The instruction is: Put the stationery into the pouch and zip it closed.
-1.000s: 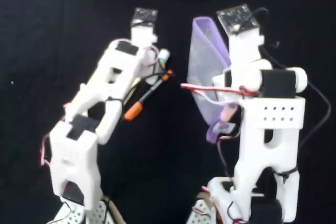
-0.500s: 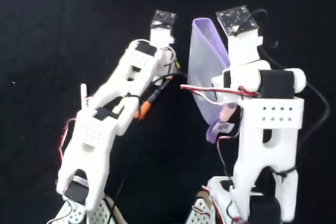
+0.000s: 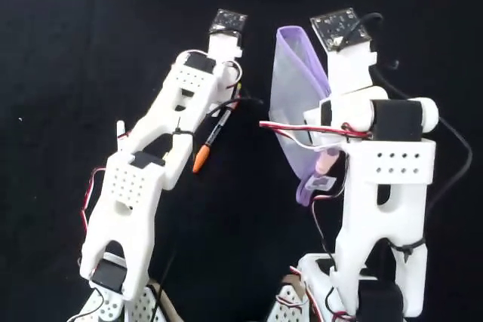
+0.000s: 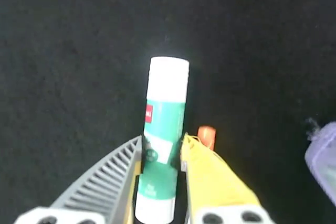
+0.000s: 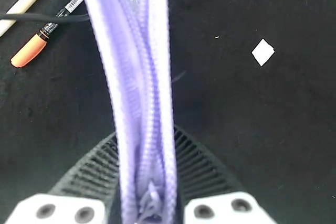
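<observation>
My left gripper (image 4: 163, 148) is shut on a white and green glue stick (image 4: 164, 124), which pokes out past the fingertips above the black table. The left arm (image 3: 189, 103) stretches toward the far middle of the table, just left of the pouch. A purple pouch (image 3: 293, 84) hangs on edge, its zipper (image 5: 142, 77) running away from my right gripper (image 5: 146, 150), which is shut on one end of it. An orange-capped pen (image 3: 207, 141) lies on the table under the left arm, and I see it beside the pouch (image 5: 44, 38).
A black cloth (image 3: 68, 58) covers the table. A small white scrap (image 5: 262, 52) lies on the cloth on the other side of the pouch. A pale stick-like item (image 5: 18, 8) lies near the pen. The right arm's body (image 3: 385, 171) stands tall at the right.
The left arm has stretched farther back and to the right, nearer the pouch, with the glue stick in its gripper. The right arm and the pouch have held still.
</observation>
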Controlling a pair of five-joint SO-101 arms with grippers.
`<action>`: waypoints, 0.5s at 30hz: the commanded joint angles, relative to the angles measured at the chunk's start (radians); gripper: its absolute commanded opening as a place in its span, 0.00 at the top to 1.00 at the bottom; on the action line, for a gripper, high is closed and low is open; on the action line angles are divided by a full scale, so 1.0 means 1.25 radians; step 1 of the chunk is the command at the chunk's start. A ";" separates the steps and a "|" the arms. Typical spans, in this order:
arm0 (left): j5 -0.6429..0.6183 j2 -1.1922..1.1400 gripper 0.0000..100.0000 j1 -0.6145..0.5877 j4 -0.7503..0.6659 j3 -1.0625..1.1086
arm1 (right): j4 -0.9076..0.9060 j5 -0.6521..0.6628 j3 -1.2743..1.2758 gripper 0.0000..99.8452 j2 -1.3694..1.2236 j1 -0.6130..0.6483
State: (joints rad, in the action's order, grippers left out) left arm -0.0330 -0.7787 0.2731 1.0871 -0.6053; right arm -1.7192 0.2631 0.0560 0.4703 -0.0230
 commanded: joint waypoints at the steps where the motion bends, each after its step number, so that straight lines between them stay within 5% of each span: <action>1: 0.005 0.044 0.97 -0.021 0.112 -0.127 | 0.001 -0.004 -0.030 0.99 0.010 -0.011; 12: -0.001 0.117 0.97 -0.045 0.328 -0.440 | 0.001 -0.006 -0.014 0.99 0.010 -0.006; 15: -0.074 0.135 0.97 -0.066 0.392 -0.549 | 0.002 -0.004 0.006 0.99 0.010 -0.005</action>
State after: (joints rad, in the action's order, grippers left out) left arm -0.0391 -0.7173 0.2256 1.4922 -1.0810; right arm -1.7192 0.2631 0.0591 0.4703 -0.0230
